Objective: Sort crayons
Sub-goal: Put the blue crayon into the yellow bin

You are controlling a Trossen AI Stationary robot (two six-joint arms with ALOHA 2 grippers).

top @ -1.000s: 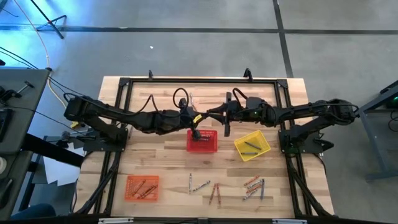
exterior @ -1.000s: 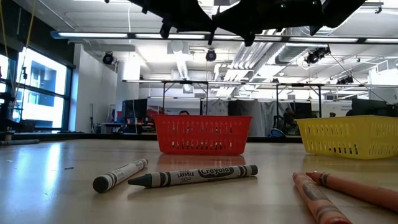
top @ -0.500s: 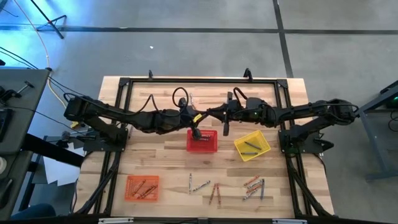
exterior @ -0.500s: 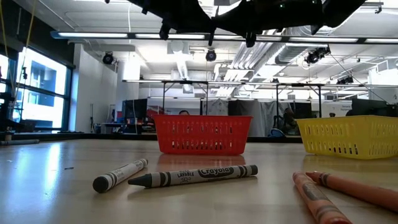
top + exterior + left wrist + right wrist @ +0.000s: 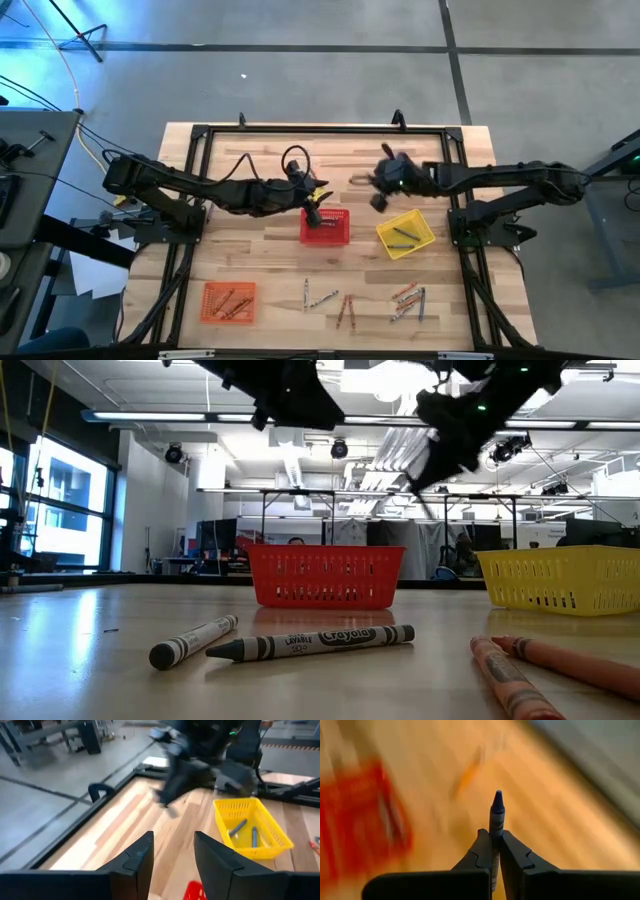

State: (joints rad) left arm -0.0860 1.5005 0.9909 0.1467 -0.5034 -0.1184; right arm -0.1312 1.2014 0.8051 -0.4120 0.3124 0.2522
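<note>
You are working on a pale wooden table [image 5: 260,270] edged by a black metal frame [image 5: 200,132], standing on a grey concrete floor. From table height you look into a large open workshop with ceiling lights, windows on the left and more benches far behind.

Three baskets sit on the table: a red basket [image 5: 326,226] at the middle, a yellow basket [image 5: 405,234] to its right, and an orange basket [image 5: 229,300] near the left front corner. The orange one holds several crayons, and the yellow one holds two grey-blue crayons [image 5: 239,826].

Your right gripper [image 5: 379,197] hangs above the table, between the red and yellow baskets and a little to their far side. Its fingers [image 5: 481,851] are clamped tight on a blue crayon [image 5: 496,815], whose pointed tip sticks out past the fingertips. This crayon is off the table, carried in the air.

Your left gripper [image 5: 313,213] hovers at the far left corner of the red basket. Its two fingers [image 5: 137,857] stand apart with a clear gap, and nothing is between them.

Most of the loose crayons [image 5: 320,298] lie along the near edge of the table, well apart from both grippers: a pale pair in front of the red basket, reddish ones just right of them, and a mixed cluster [image 5: 408,300] in front of the yellow basket. From the low camera you see a grey crayon [image 5: 193,641] and a black crayon [image 5: 312,643] side by side, with two orange crayons [image 5: 545,660] to the right.
</note>
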